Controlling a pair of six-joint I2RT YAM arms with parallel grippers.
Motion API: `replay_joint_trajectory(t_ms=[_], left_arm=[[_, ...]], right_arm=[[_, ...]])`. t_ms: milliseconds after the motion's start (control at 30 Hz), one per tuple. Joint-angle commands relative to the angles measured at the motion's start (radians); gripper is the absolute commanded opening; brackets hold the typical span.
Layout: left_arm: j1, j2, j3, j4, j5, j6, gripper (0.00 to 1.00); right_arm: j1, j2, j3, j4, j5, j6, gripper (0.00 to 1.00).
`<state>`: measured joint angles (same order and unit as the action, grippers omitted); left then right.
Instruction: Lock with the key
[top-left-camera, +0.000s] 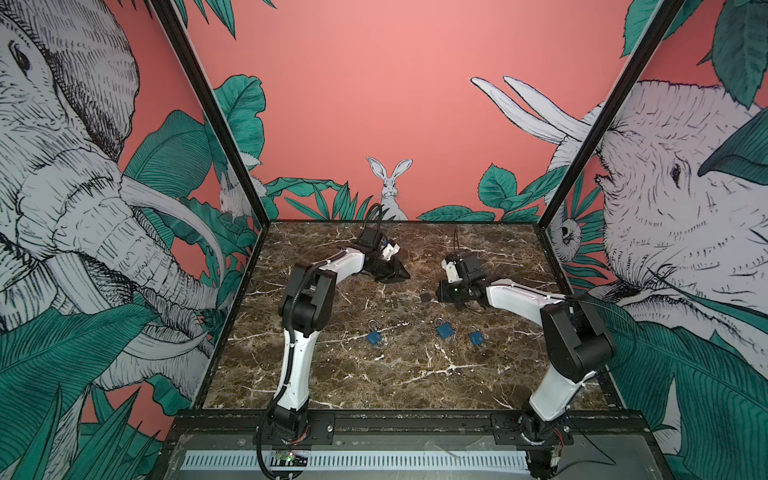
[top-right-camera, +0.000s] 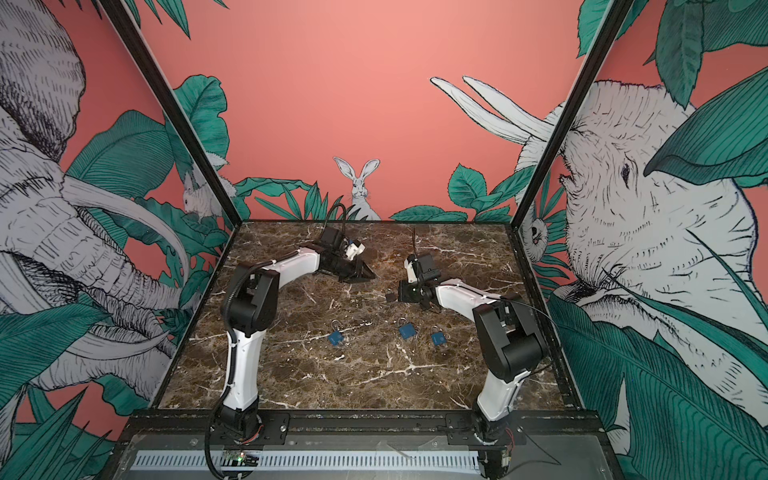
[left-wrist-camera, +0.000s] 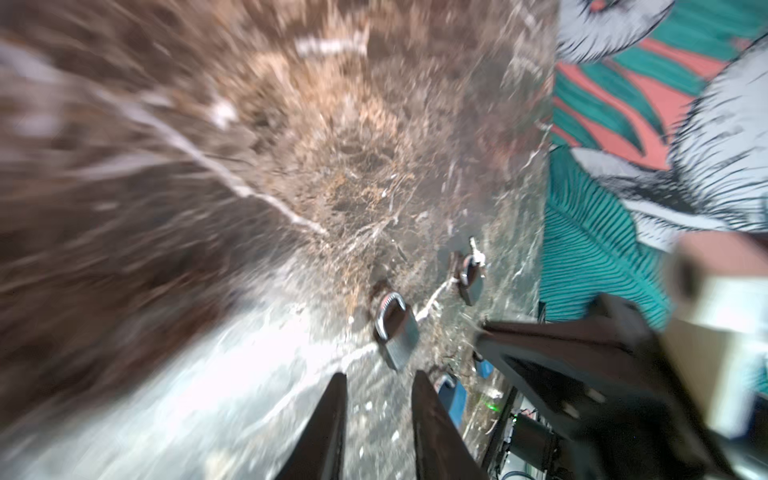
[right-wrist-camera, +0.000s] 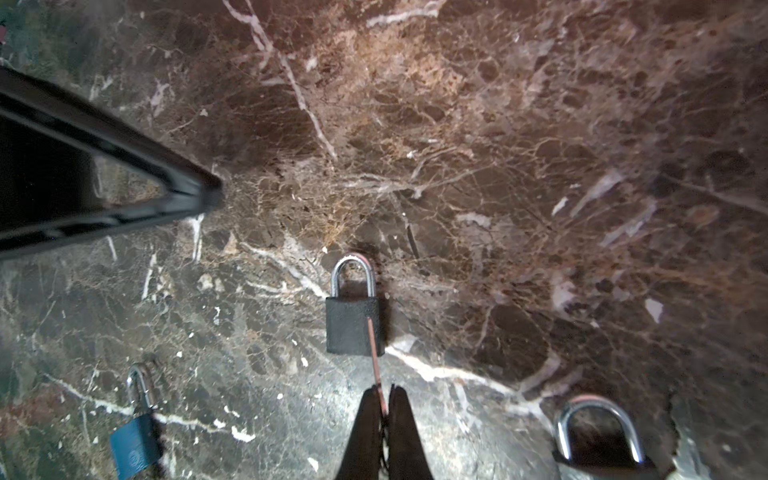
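A black padlock (right-wrist-camera: 347, 328) lies flat on the marble table (right-wrist-camera: 498, 166), its silver shackle pointing away from my right gripper (right-wrist-camera: 384, 392). That gripper is shut on a thin key (right-wrist-camera: 375, 353), seen edge-on. The blade reaches over the near edge of the lock's body; whether it sits in the keyhole I cannot tell. In a top view the black padlock (top-left-camera: 424, 296) lies just left of the right gripper (top-left-camera: 436, 296). My left gripper (left-wrist-camera: 379, 374) is open with nothing between its fingers. It hovers farther back and left (top-left-camera: 404, 275).
Three blue padlocks (top-left-camera: 374, 336) (top-left-camera: 444, 329) (top-left-camera: 477, 337) lie nearer the front of the table. One blue padlock (right-wrist-camera: 135, 444) and another lock's shackle (right-wrist-camera: 598, 432) flank my right gripper. The left wrist view is blurred. Walls enclose the table.
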<state>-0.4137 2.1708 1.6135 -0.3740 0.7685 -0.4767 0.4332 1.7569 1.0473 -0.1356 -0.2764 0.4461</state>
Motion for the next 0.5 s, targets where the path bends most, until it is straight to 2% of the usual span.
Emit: replay_joint_trajectory(t_ms=[0,233,467], left_arm=[[0.021,-0.125,-0.061,0.107,0.005,-0.037,0.3],[0.024,-0.217,-0.108,0.114,0.011,-0.03,0.29],[0.026,-0.238,-0.118,0.113,0.018,-0.025,0.29]], right_arm=[[0.003,0.03,0.025,0.056,0.017,0.045,0.0],[0.006,0.091,0.056,0.073,0.02,0.065,0.0],[0.007,0.13,0.077,0.067,0.01,0.062,0.02]])
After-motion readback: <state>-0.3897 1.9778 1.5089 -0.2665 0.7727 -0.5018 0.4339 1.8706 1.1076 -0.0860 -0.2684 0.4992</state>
